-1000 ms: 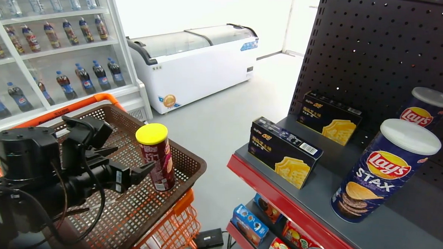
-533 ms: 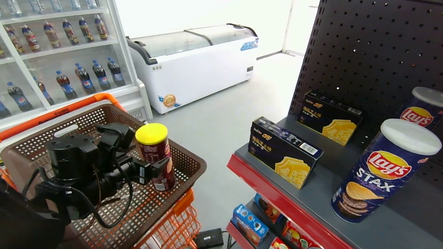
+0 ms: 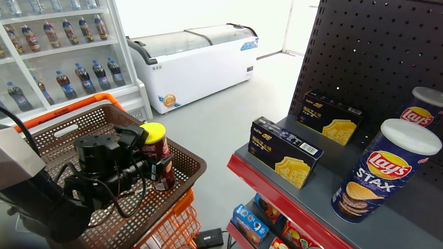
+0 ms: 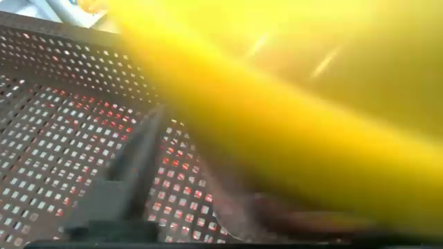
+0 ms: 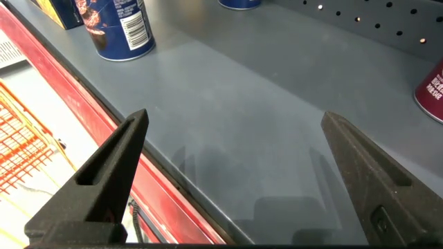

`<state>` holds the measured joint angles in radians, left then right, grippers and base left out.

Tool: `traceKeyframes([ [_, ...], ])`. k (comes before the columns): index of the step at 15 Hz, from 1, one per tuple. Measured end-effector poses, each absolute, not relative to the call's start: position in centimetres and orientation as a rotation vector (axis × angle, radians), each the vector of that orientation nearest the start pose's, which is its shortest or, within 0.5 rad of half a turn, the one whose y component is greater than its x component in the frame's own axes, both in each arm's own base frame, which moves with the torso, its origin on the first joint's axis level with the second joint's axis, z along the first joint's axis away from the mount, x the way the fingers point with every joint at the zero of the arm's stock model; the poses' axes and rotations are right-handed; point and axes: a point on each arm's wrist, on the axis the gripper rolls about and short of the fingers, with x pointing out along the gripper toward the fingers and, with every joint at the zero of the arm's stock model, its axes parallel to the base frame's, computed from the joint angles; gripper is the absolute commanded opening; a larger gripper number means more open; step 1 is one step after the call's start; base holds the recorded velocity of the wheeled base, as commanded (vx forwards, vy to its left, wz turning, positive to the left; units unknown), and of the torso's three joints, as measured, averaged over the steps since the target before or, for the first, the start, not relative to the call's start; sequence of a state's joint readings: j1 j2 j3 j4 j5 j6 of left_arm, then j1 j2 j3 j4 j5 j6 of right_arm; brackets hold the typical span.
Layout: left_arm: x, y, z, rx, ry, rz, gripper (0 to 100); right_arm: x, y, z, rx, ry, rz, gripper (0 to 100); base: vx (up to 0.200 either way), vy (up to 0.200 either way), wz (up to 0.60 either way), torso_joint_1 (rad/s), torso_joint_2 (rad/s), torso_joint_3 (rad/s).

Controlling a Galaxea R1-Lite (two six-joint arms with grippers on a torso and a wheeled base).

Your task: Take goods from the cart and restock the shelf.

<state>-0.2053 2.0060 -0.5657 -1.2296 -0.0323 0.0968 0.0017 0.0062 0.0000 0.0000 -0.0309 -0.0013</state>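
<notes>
Currently the chip can [image 3: 168, 176] stands roughly upright, long axis vertical, in the cart basket [image 3: 190, 160], near its 3 o'clock rim. The left gripper [image 3: 155, 156] sits level at the can's 9 o'clock side, against its upper body; whether it pinches the can cannot be told. The right gripper [image 5: 234, 117] hangs spread over the bare shelf [image 3: 316, 188], at 3 o'clock from the cart. Judged nearer: the left arm.

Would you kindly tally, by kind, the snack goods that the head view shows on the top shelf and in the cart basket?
Blue chip cans: 2
Dark cracker boxes: 2
Red can with a yellow lid: 1
Total: 5
</notes>
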Motion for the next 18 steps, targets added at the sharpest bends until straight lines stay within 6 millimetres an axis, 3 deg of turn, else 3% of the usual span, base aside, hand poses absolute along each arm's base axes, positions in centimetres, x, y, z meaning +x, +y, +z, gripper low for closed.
traceKeyframes([
  [6,31.3,-6.8,10.1,0.182,0.155,-0.274,0,-2.2,-0.1,7.6,-0.001,0.006,-0.03,100,0.0,0.0,0.0,0.0,0.0,0.0],
  [12,29.9,-6.9,15.8,0.169,0.115,-0.359,0,-2.2,-0.1,7.6,-0.001,0.006,-0.029,100,0.0,0.0,0.0,0.0,0.0,0.0],
  [15,28.1,-6.7,18.8,0.136,0.126,-0.442,0,-2.2,-0.1,7.6,-0.001,0.006,-0.029,100,0.0,0.0,0.0,0.0,0.0,0.0],
  [18,26.1,-7.4,23.3,-0.011,0.075,-0.515,0,-2.2,-0.1,7.6,-0.001,0.006,-0.03,100,0.0,0.0,0.0,0.0,0.0,0.0],
])
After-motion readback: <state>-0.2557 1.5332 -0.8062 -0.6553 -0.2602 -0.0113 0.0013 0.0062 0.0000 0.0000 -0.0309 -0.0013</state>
